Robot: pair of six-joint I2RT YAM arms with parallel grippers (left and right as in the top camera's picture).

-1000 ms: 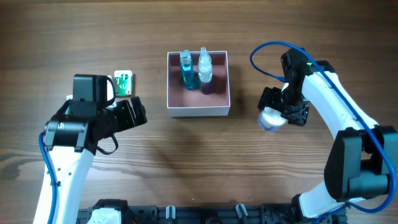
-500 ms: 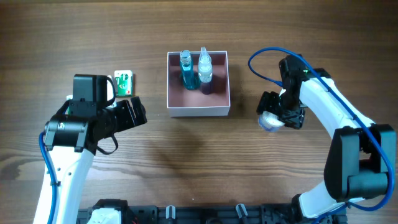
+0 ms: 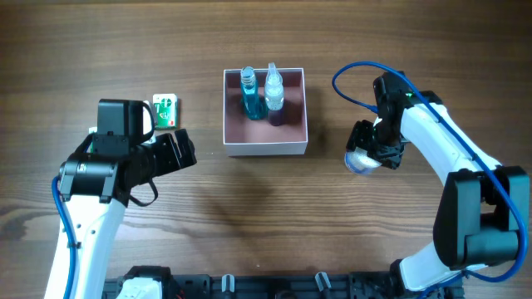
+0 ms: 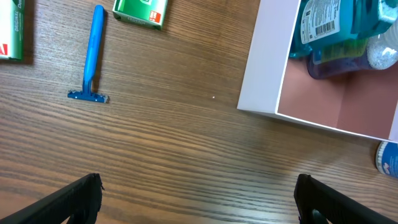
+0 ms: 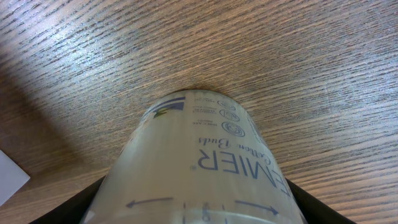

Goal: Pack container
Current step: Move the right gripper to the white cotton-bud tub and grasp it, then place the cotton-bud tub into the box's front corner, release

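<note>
Over the last second the right tool (image 3: 371,155) has crept a little toward the container (image 3: 264,149), lowering onto the pale bottle (image 5: 199,162) and closing on it. The shift is small, a slight slide and turn of the wrist rather than a real transfer. The tool is closed on the bottle, which fills the right wrist view with wood grain just beyond it. It is not yet lifted clear of the bench (image 3: 266,224). The container lies between the two tools, near the right tool but apart from it, with a blue bottle (image 3: 251,95) and a clear bottle (image 3: 273,93) at its far side and bare pink floor nearer. The left tool (image 3: 184,151) has not moved and stands wide and empty, with the razor (image 4: 93,53) and green packet (image 4: 140,11) ahead of it. As I judge it, the carry has not yet begun.
</note>
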